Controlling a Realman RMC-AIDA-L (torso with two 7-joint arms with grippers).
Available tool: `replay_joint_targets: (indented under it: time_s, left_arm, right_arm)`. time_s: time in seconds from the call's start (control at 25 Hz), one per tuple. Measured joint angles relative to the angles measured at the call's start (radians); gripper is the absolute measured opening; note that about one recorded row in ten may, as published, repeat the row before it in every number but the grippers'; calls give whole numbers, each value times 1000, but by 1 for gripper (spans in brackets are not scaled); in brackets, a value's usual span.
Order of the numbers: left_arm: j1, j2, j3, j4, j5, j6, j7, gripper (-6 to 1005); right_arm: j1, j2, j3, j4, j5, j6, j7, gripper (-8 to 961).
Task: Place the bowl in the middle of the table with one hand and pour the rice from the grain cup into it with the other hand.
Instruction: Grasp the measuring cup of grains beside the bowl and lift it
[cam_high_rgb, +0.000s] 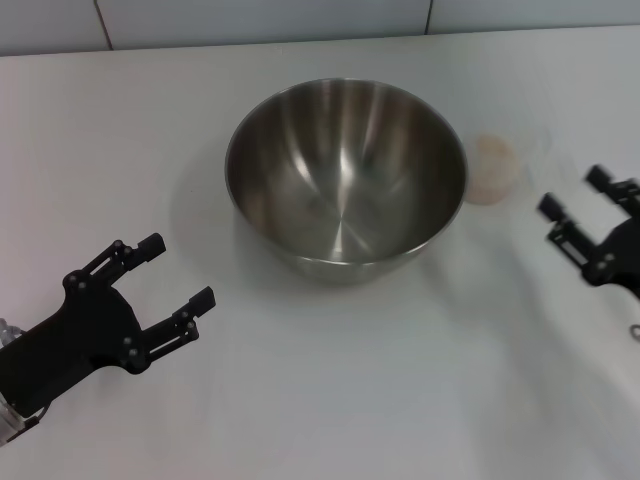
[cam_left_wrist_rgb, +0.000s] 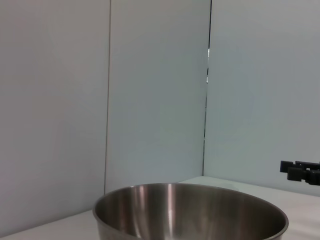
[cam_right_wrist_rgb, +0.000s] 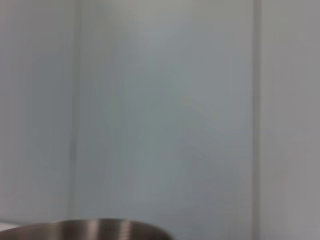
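White table (cam_high_rgb: 330, 400) holds one bowl (cam_high_rgb: 346, 178), one grain cup (cam_high_rgb: 495, 168), two grippers.

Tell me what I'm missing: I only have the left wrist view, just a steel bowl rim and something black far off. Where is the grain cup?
Observer: The grain cup stands on the table right beside the bowl, on the robot's right, with the rice inside.
Operator: Is that black thing the right end effector?
Observer: Yes. The right end effector is open, near the cup but not touching it.
Operator: And my left one?
Observer: The left end effector is open and empty, off the bowl's near left side.
Operator: Any rice in the bowl?
Observer: None; its inside is bare.
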Motion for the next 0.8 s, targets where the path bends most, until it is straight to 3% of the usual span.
replay_joint_targets:
  time_s: [0.32,0.8]
  left_arm:
    - [0,1,0,0,0,-4,-4,840]
    - [0,1,0,0,-5,-6,-6,840]
  right_arm:
    - [-1,3,193,63,25,137,-86,651]
    - [30,3,205,71,26,220,-91,651]
